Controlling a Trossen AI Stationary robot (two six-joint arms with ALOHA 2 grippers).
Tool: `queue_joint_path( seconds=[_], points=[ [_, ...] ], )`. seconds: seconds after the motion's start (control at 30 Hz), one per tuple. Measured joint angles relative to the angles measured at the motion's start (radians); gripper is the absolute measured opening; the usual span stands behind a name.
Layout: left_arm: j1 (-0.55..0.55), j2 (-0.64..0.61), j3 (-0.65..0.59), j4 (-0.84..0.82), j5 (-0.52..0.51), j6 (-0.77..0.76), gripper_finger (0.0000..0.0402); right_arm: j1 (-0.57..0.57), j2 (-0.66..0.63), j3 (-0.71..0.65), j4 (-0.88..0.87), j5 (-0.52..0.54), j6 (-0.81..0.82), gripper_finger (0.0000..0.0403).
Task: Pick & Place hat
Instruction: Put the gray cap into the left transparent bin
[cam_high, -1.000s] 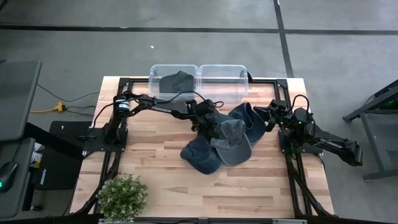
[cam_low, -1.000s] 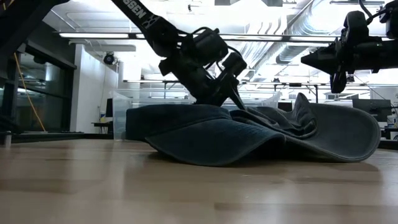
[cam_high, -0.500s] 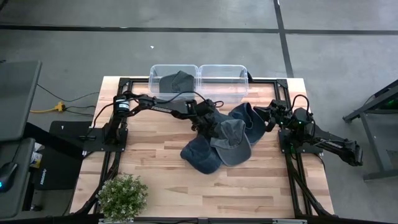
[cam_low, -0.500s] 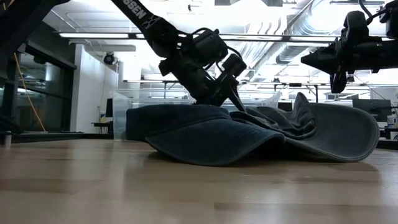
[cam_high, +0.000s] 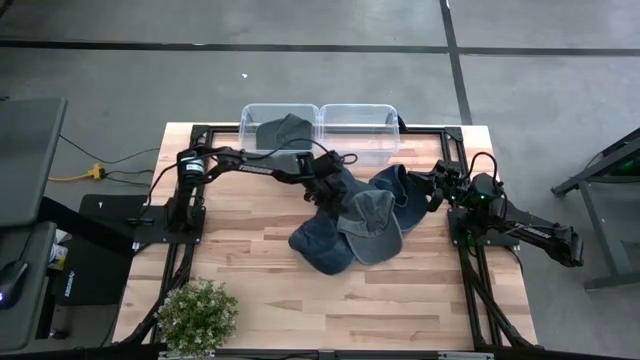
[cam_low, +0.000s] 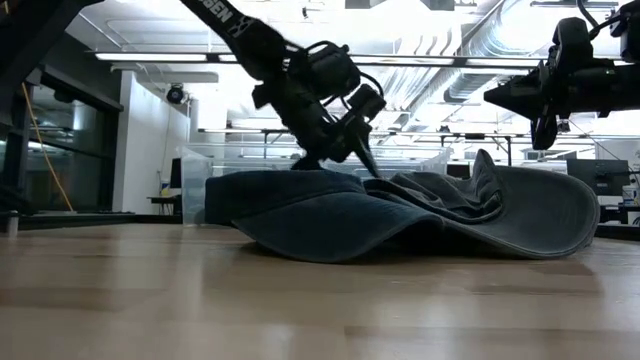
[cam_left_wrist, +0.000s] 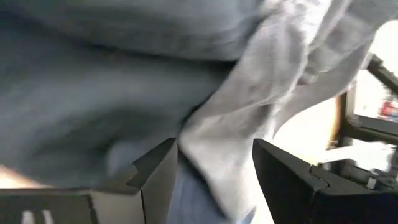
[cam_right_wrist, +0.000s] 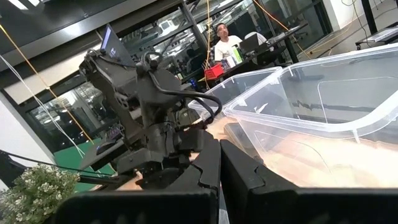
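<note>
The left gripper (cam_high: 337, 197) reaches into the pile of hats (cam_high: 350, 225) at the table's (cam_high: 250, 280) middle, its fingers (cam_left_wrist: 155, 180) apart with a fold of grey cloth between them (only its wrist view shows this). The right gripper (cam_high: 433, 188), fingers together, hangs by the right edge. From above, another hat (cam_high: 282, 131) lies in the far left bin (cam_high: 250, 115).
</note>
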Motion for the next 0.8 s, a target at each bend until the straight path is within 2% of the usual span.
queue_joint_path(
  seconds=[0.1,0.2,0.33,0.5,0.7,0.8],
  points=[
    [-0.001,-0.008,0.081,-0.125,-0.045,0.029,0.0209,0.0,0.0,0.0,0.0,0.0,0.0,0.0001],
    [-0.003,-0.008,0.162,-0.237,-0.041,0.035,0.0209,0.0,0.0,0.0,0.0,0.0,0.0,0.0001],
    [-0.026,0.002,0.237,-0.261,-0.008,-0.044,0.0209,0.0,0.0,0.0,0.0,0.0,0.0,0.0001],
    [-0.061,0.022,0.252,-0.269,-0.054,-0.136,0.0209,0.0,0.0,0.0,0.0,0.0,0.0,0.0001],
    [-0.075,0.044,0.249,-0.333,-0.087,-0.147,0.0209,0.0,0.0,0.0,0.0,0.001,0.0,0.0001],
    [-0.08,0.061,0.258,-0.298,-0.094,-0.139,0.0209,0.0,0.0,0.0,-0.001,0.002,0.0,0.0001]
  ],
)
